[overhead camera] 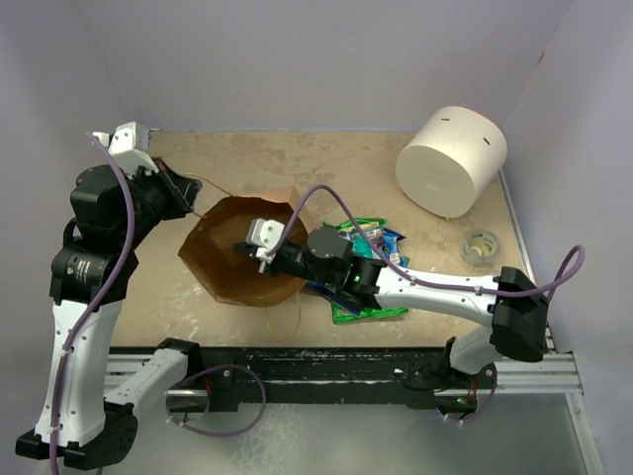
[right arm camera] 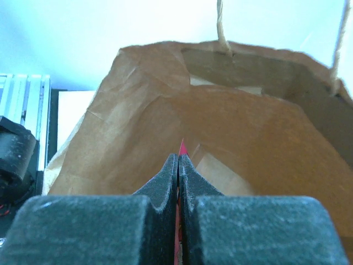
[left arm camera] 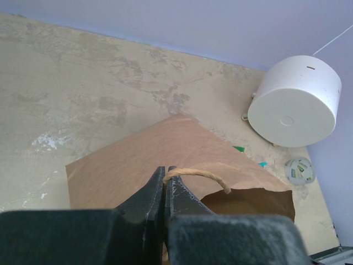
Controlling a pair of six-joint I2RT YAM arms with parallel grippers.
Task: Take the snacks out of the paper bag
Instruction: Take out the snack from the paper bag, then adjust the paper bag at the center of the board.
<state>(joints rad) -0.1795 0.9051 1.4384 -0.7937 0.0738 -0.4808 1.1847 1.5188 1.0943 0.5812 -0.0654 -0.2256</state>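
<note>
Matte pads (red foil), creased bag

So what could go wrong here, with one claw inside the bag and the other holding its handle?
The right gripper pinches only a thin edge of the red packet; it might slip back into the paper bag. The left gripper holds just the thin handle, which could tear or let the bag sag.

The paper bag is brown, its handle tan. A red-pink packet shows between the right gripper's black fingers; green and blue packets lie behind its wrist.
</note>
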